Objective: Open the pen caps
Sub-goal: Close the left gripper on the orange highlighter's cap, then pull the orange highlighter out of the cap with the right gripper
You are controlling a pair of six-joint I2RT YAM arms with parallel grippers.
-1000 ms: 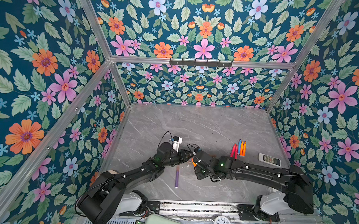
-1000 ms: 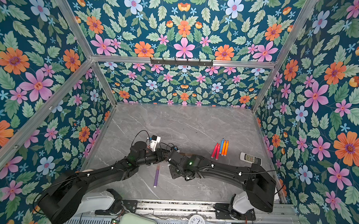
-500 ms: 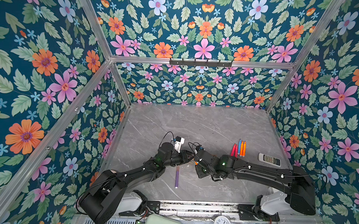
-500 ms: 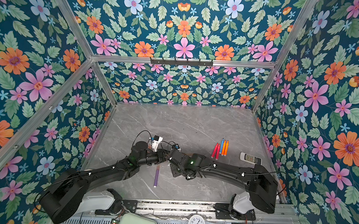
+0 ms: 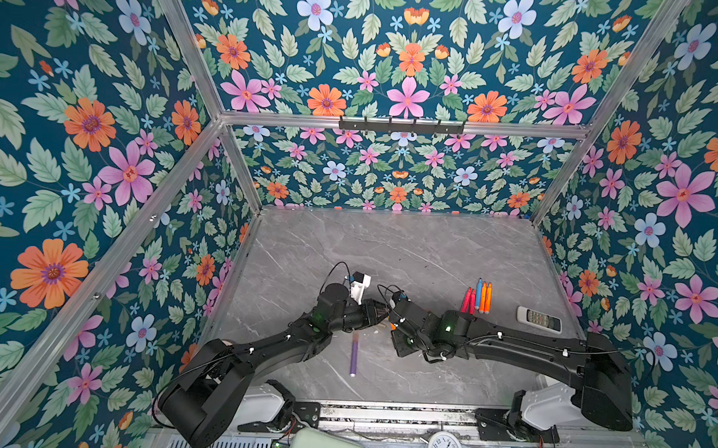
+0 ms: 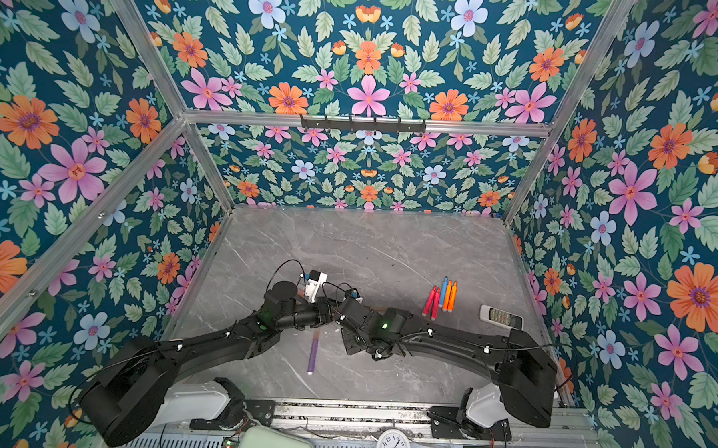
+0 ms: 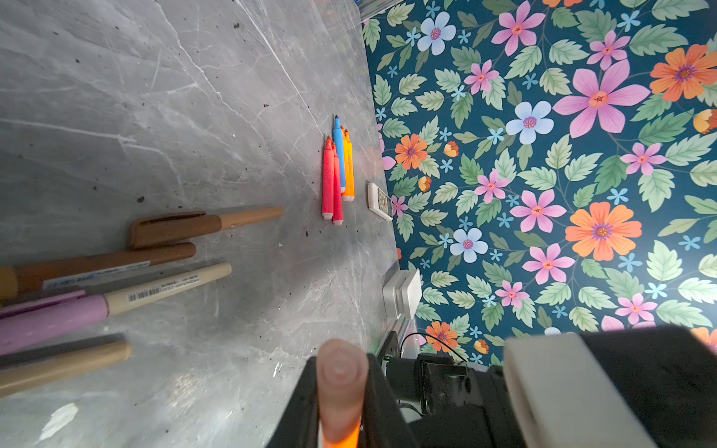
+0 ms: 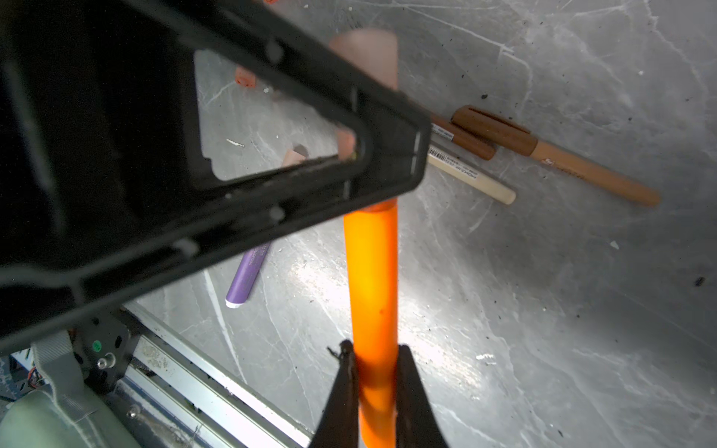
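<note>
Your right gripper (image 8: 374,349) clamps orange pen (image 8: 372,271) by barrel; left gripper (image 7: 341,388) is closing on cap (image 7: 341,368). Light, stiff, slick plastic (probably snap-fit): hold cap squarely between pads, pull straight off.

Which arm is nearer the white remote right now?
Right. The right arm runs its forearm just in front of the remote, apart from it; the left arm lies over the table's left side, reaching only to the middle.
</note>
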